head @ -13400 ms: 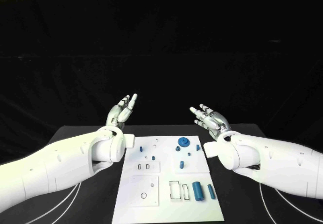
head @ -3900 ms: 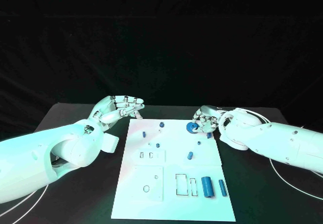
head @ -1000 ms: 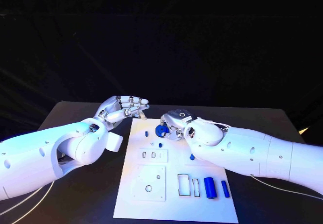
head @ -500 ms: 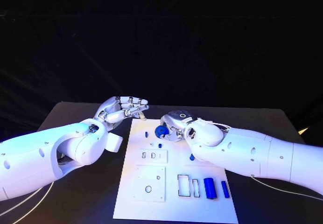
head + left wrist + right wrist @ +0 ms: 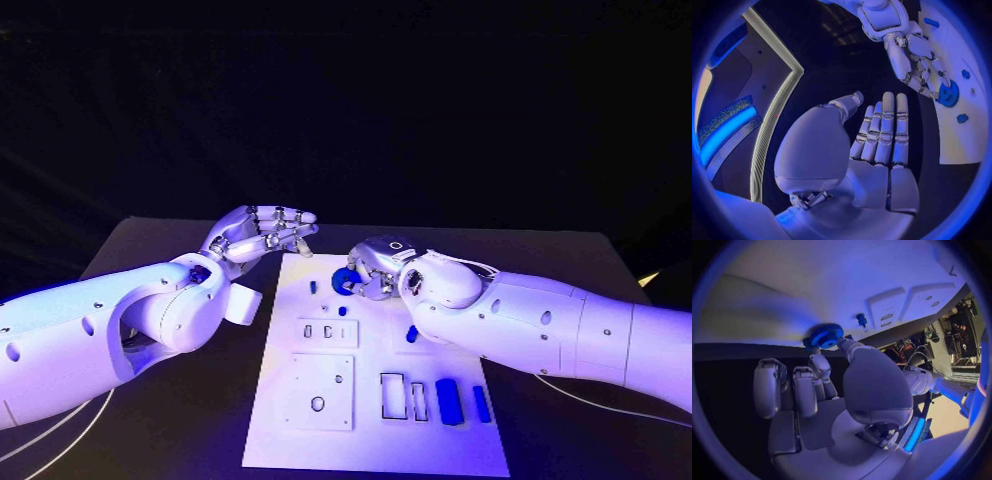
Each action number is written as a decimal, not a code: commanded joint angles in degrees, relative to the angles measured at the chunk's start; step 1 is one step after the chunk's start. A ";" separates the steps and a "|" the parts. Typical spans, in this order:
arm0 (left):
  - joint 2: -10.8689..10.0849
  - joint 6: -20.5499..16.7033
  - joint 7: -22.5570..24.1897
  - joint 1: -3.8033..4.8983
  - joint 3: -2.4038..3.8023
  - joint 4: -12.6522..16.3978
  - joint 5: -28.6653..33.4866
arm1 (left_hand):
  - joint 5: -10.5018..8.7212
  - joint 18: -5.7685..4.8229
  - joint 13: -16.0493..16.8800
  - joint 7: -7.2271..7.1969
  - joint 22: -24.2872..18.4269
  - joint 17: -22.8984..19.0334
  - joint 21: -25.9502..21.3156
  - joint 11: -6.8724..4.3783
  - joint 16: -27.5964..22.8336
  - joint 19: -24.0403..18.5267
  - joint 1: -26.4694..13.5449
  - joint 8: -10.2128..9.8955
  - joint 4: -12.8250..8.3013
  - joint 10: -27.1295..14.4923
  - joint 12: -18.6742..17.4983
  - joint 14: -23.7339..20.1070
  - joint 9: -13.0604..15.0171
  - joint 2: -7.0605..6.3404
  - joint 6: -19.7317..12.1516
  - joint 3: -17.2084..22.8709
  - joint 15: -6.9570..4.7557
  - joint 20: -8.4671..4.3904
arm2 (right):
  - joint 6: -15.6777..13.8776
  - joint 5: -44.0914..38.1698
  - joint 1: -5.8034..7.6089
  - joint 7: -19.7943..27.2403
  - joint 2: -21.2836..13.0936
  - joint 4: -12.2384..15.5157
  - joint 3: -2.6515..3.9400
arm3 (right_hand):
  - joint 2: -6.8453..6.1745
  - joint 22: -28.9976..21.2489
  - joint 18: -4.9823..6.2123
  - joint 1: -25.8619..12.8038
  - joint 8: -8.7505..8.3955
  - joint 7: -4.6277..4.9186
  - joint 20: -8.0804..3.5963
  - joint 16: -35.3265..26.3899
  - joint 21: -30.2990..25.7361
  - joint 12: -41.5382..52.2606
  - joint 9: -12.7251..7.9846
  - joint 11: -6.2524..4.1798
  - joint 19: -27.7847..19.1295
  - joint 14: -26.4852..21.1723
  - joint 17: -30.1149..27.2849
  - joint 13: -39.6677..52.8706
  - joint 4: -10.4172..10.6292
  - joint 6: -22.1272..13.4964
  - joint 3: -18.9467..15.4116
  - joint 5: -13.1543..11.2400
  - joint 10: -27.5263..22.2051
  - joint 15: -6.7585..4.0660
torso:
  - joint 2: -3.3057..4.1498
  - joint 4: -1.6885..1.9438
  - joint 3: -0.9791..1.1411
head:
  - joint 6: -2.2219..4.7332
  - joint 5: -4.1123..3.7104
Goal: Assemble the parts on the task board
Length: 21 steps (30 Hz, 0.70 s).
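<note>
The white task board [image 5: 346, 400] lies lengthwise in the middle of the table. My right hand [image 5: 378, 268] reaches over its far end and pinches a blue toothed wheel [image 5: 346, 281] between thumb and a finger. In the right wrist view the wheel [image 5: 825, 335] sits close against the board [image 5: 817, 285], near a small blue peg [image 5: 861, 319]; whether it touches I cannot tell. My left hand [image 5: 268, 233] hovers beyond the board's far left corner with nothing in it. The left wrist view shows its fingers [image 5: 882, 130] stretched out, with the right hand [image 5: 911, 50] and the wheel [image 5: 947, 94] beyond them.
On the board lie a short blue peg [image 5: 315, 286], a blue piece [image 5: 411, 335] by my right forearm, and a thick blue cylinder [image 5: 446, 400] beside a thinner one [image 5: 480, 403] at the near right. Rectangular slots [image 5: 392, 396] and a square inset plate [image 5: 323, 383] mark the near half.
Since the oldest frames my right hand took the wheel at the board's far right and carried it left along the far end. Over the last second both hands stay almost still.
</note>
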 commanded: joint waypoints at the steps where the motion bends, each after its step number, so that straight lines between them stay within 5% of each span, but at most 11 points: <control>1: -0.02 0.34 0.17 0.11 0.05 0.17 0.09 | 0.06 1.04 0.02 0.94 0.09 0.08 0.28 -0.01 0.20 -0.51 -0.05 -0.23 -0.12 -0.28 -0.31 -0.32 0.06 0.46 -0.30 0.22 -0.14 0.00 | 2.19 1.31 -0.18 0.25 -0.10 -0.23 -0.16 | -0.04 7.11 -0.29 -0.60 0.15 0.03 -0.04 0.32 0.20 0.33 -0.08 0.14 0.30 4.54 9.56 0.00 -0.13 0.16 0.46 0.53 0.34 -0.22 | 0.06 0.00 0.00 | -0.13 -0.07; 21: -0.16 -0.15 -0.08 0.11 0.05 0.11 -0.01 | 0.06 1.03 0.00 1.01 0.19 0.07 0.43 0.03 0.24 -0.70 0.06 -0.30 -0.22 -0.41 -0.35 -0.45 0.08 0.47 -0.41 0.28 -0.12 0.01 | 2.67 1.96 -0.14 0.42 -2.62 2.03 -0.22 | -0.62 7.65 -0.45 -1.05 0.43 -0.07 -0.07 0.50 0.76 0.95 -0.15 0.05 0.74 4.63 9.94 0.69 -0.48 0.62 1.26 1.96 1.00 -0.28 | 0.02 0.06 0.01 | -0.77 0.19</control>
